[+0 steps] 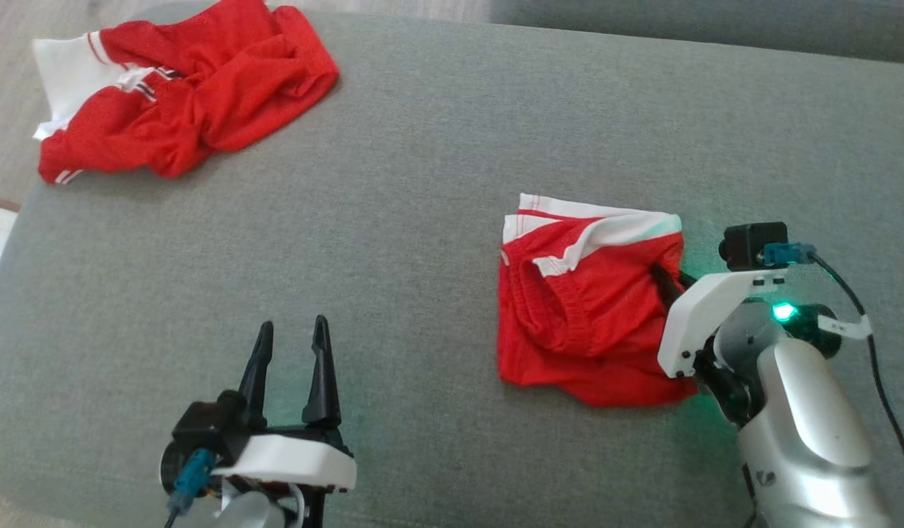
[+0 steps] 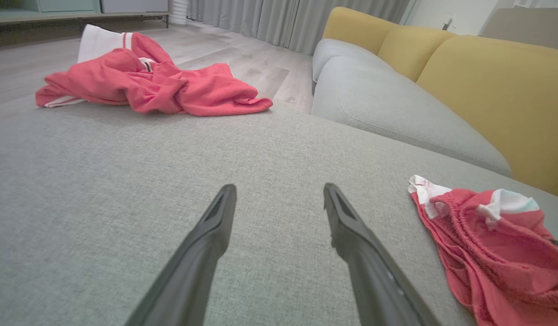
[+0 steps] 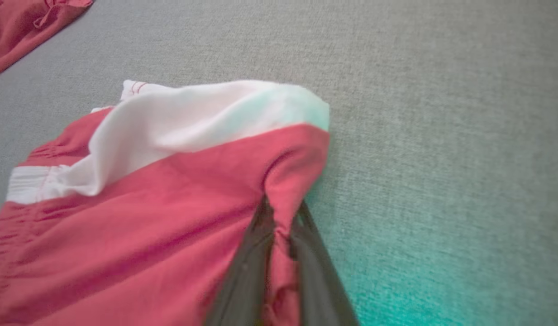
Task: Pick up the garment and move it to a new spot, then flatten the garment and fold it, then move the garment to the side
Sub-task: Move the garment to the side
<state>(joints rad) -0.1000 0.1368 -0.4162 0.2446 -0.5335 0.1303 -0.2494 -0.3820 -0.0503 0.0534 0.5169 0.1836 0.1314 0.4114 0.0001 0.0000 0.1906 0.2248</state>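
The garment (image 1: 583, 315), red shorts with white trim folded into a compact square, lies on the grey cushion at the right. My right gripper (image 1: 663, 277) reaches in from the right and is shut on the garment's right edge. In the right wrist view the two dark fingers (image 3: 247, 267) pinch a ridge of red cloth (image 3: 170, 203) between them, right gripper (image 3: 281, 213). My left gripper (image 1: 290, 330) stands open over bare cushion at the lower left, well apart from the garment (image 2: 487, 244), with nothing between the fingers of the left gripper (image 2: 279, 190).
A second red and white garment (image 1: 188, 95) lies crumpled at the far left corner of the grey cushion (image 1: 422, 220); the same crumpled garment (image 2: 161, 86) shows beyond my left fingers. Another grey seat with yellow back cushions (image 2: 487, 81) lies past it. Wooden floor (image 1: 12, 110) borders the left edge.
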